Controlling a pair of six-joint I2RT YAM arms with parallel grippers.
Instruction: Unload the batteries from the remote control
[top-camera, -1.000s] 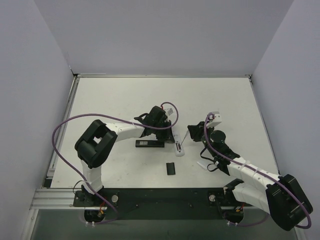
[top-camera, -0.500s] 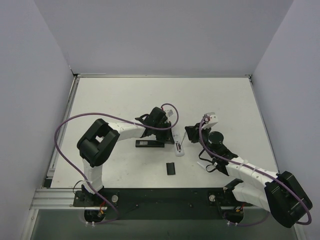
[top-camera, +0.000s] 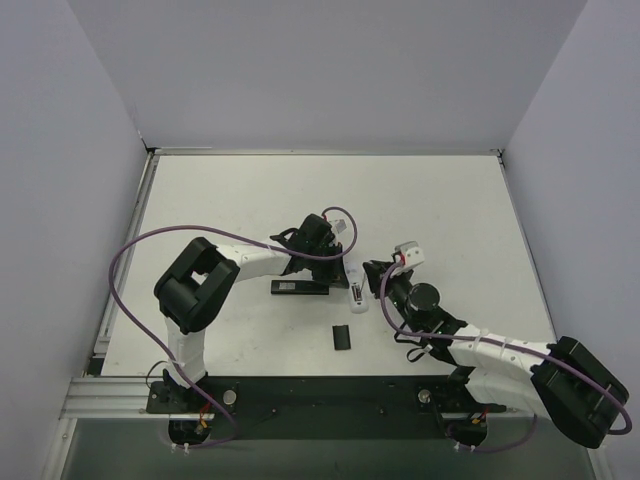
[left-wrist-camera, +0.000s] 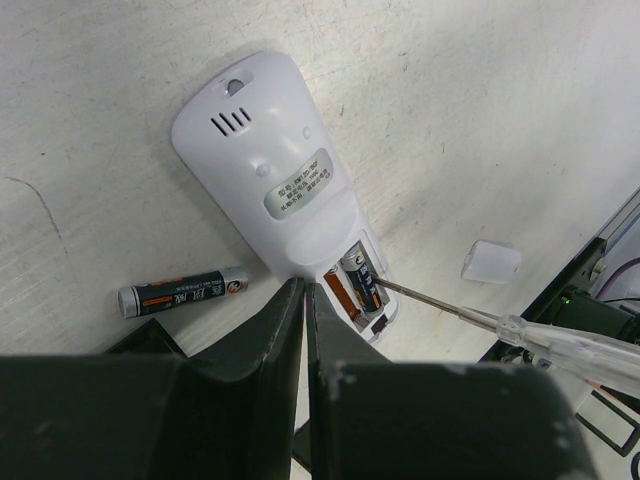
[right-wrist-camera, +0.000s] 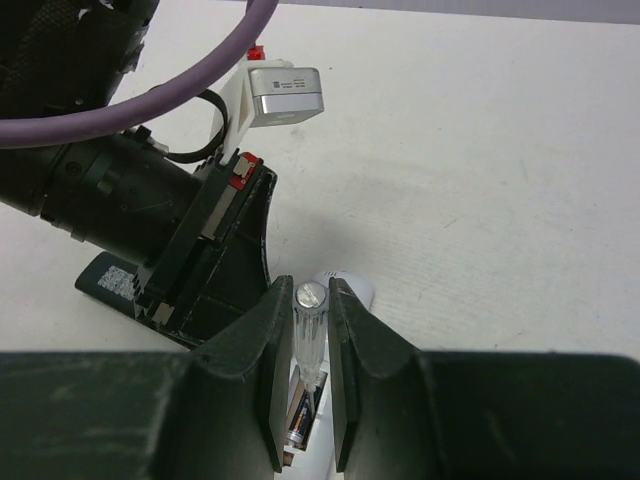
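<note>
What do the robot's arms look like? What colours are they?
The left arm and right arm have white links with chunky black joints. A looping purple cable runs along each. The left end effector and right end effector each have two flat black fingers.

Mid table (top-camera: 230, 200): remote (top-camera: 357, 297); other remote (top-camera: 298, 288) just left of it; flat cover (top-camera: 342, 338) nearer, apart. In remote's compartment: first battery (left-wrist-camera: 362, 283), screwdriver (left-wrist-camera: 505, 325) tip at it; second battery (left-wrist-camera: 182, 294) on table beside remote.

smooth white plastic remote (left-wrist-camera: 275, 190), matt table (left-wrist-camera: 450, 120).
</note>
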